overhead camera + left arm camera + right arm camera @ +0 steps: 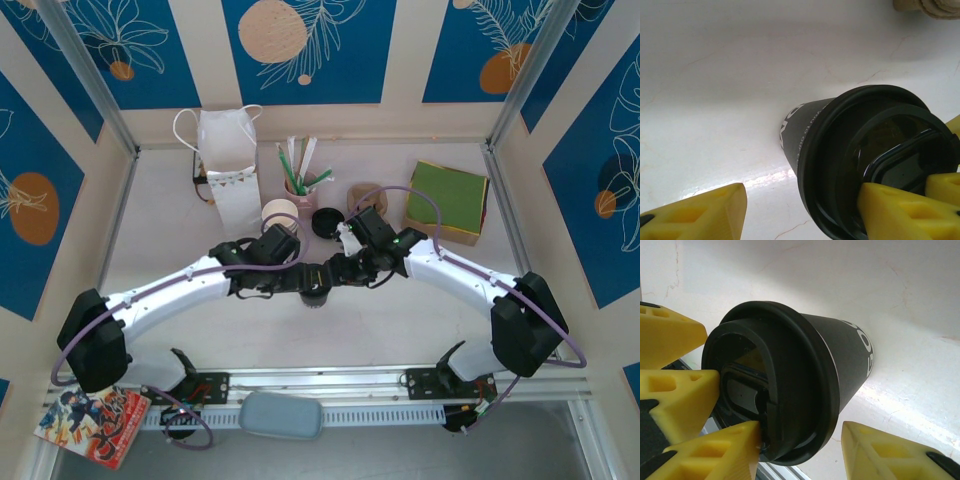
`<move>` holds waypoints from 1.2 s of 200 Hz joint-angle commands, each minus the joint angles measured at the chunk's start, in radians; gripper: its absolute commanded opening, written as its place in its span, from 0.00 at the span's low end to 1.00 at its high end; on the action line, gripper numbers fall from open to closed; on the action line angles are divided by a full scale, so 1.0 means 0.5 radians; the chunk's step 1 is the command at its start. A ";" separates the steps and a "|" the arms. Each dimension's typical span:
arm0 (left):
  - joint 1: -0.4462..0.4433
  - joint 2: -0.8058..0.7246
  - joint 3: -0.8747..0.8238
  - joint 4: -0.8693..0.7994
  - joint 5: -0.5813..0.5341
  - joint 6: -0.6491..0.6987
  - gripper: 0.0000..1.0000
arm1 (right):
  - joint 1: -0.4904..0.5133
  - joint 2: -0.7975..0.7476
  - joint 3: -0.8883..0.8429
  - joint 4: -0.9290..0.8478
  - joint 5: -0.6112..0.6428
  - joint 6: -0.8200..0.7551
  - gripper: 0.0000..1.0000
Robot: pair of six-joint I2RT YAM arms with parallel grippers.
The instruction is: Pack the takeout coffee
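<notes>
Takeout coffee (790,385), dark paper cup with white lettering and round black plastic lid: standing mid-table, on the near side of tall white paper bag (228,165). Left gripper (797,212) and right gripper (800,455) both partway open, yellow fingers (900,210) crowding the lid from opposite sides, likely squaring up for a lift; nothing clasped

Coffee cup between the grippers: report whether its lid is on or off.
On. The black lid sits over the rim of the cup in both wrist views.
</notes>
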 commanded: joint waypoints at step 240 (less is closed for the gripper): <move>0.208 0.121 -0.091 -0.069 0.193 0.022 0.54 | 0.034 0.075 0.001 -0.126 0.125 -0.065 0.46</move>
